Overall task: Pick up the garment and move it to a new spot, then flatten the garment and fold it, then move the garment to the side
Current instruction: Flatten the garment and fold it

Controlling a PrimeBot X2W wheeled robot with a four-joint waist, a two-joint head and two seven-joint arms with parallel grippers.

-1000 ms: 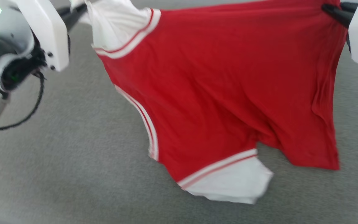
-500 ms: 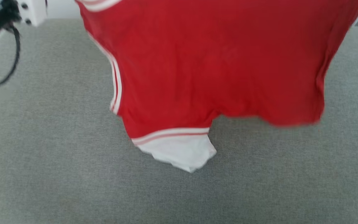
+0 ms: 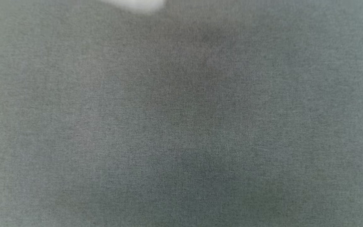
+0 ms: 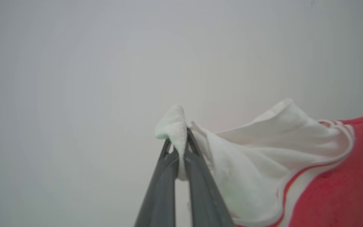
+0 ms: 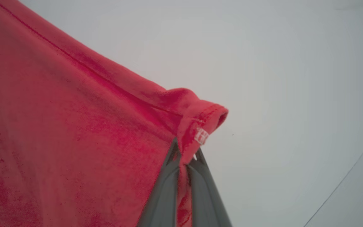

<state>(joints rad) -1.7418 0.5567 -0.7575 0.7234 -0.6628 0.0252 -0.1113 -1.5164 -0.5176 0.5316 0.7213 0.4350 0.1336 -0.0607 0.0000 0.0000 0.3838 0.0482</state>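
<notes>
Left claw [image 4: 179, 140] clamped on a white lining corner of the garment [image 4: 342, 176], right claw [image 5: 186, 151] pinched shut on a red hemmed corner — red cloth spread between them, clear of any surface, grey cloth counter [image 3: 181, 126] seen from above — blurred.

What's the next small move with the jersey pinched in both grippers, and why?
Probably lower both arms together, keeping the jersey taut, onto the grey surface. The left gripper is shut on a white part of it, the right gripper on a red hem corner, and the cloth hangs in the air, so it looks ready to lay flat.
</notes>
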